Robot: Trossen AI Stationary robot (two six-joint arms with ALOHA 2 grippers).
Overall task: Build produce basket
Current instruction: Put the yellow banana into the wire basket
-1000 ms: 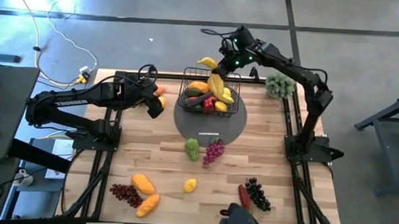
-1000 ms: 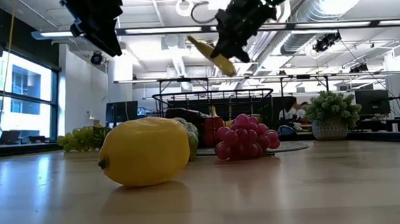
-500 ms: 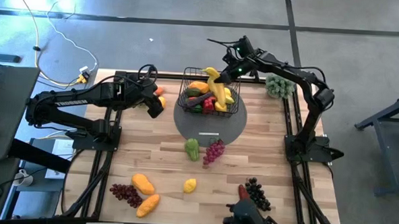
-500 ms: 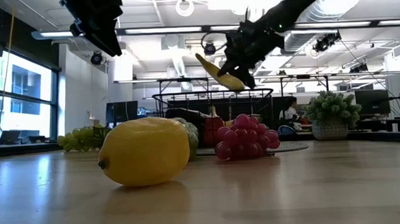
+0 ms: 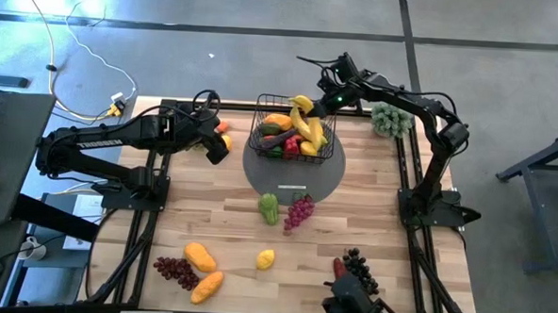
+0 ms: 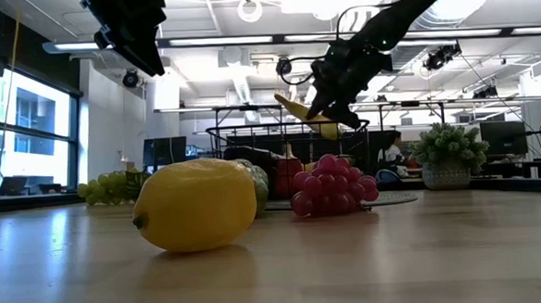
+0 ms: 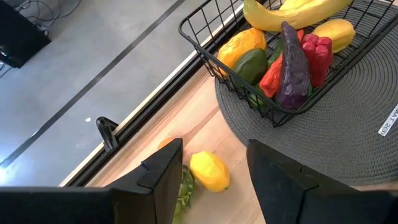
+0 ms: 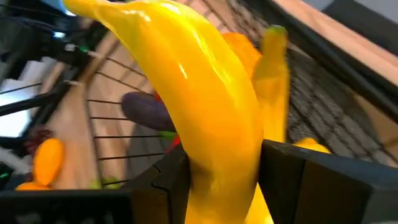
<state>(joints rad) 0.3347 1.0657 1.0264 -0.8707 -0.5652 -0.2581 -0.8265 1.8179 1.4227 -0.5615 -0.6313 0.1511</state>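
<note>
The right hand (image 5: 311, 105) is hanging over the far right part of the basket (image 5: 293, 129), gripping a yellow banana (image 8: 205, 106) between its fingers (image 8: 311, 180); in the right wrist view the fruit is filling most of the frame and hiding much of the basket's load behind it. The left hand (image 5: 217, 146) is waiting at the far left of the counter (image 5: 229, 220) with its fingers (image 7: 163, 174) standing partly apart and nothing between them.

The basket is sitting on a grey round mat (image 5: 292, 176) at the far middle of the counter. Its contents are overlapping and hard to count — a second banana (image 7: 292, 11), an orange fruit (image 7: 239, 46), an eggplant (image 7: 292, 68), a red pepper (image 7: 317, 50) and a lemon (image 7: 336, 31) are showing, with a green piece half buried.

Loose on the counter: one green pepper and one purple grape bunch (image 5: 298, 211) just near of the mat, one lemon (image 5: 266, 259), two orange fruits (image 5: 200, 269) beside a dark red grape bunch (image 5: 174, 270) at the near left, and one dark grape bunch (image 5: 359, 269) with a red piece at the near right, partly cut off by dark equipment at the frame's edge. Under the left hand lie another lemon (image 7: 209, 171) and an orange piece — mostly hidden. A bushy plant (image 5: 391, 119) is standing at the far right corner.
</note>
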